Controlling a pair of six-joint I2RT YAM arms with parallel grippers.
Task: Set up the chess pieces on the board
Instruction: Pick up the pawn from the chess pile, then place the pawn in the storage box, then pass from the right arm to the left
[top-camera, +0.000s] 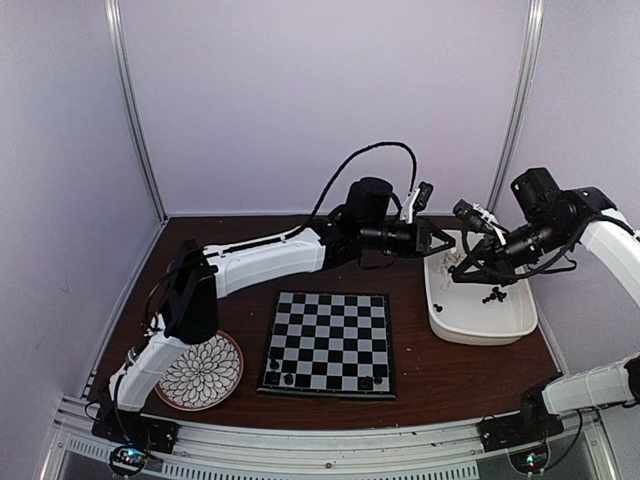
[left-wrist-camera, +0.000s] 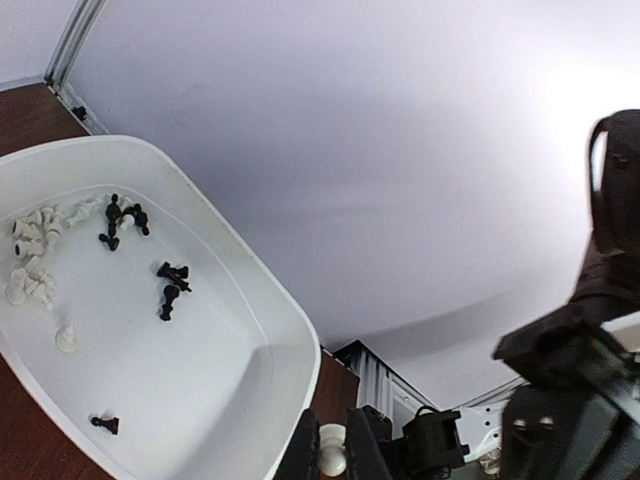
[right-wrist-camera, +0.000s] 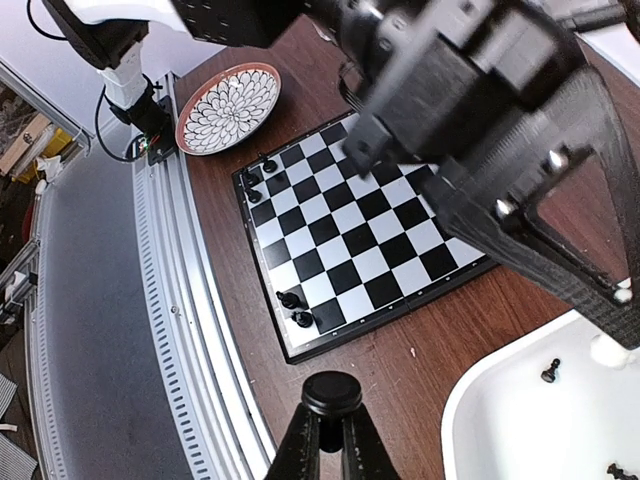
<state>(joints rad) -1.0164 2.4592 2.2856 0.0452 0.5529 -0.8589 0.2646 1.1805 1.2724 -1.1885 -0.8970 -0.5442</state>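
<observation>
The board (top-camera: 330, 320) lies at the table's middle, with a few black chess pieces (top-camera: 290, 378) in its near corners. These also show in the right wrist view as black pieces (right-wrist-camera: 296, 308) at the board (right-wrist-camera: 370, 220) edge. My left gripper (top-camera: 443, 243) hangs over the white tub's far-left rim. It is shut on a white piece (left-wrist-camera: 333, 452) between its fingers (left-wrist-camera: 305, 450). My right gripper (top-camera: 460, 274) is above the tub's left side, shut on a black piece (right-wrist-camera: 331, 392). Loose white pieces (left-wrist-camera: 28, 262) and black pieces (left-wrist-camera: 170, 285) lie in the tub (left-wrist-camera: 250, 330).
A round flower-patterned plate (top-camera: 200, 370) sits at the front left, left of the board. The white tub (top-camera: 480, 325) stands right of the board. My left arm (top-camera: 270, 262) stretches across behind the board and close over the right gripper. A metal rail (right-wrist-camera: 190, 330) runs along the near table edge.
</observation>
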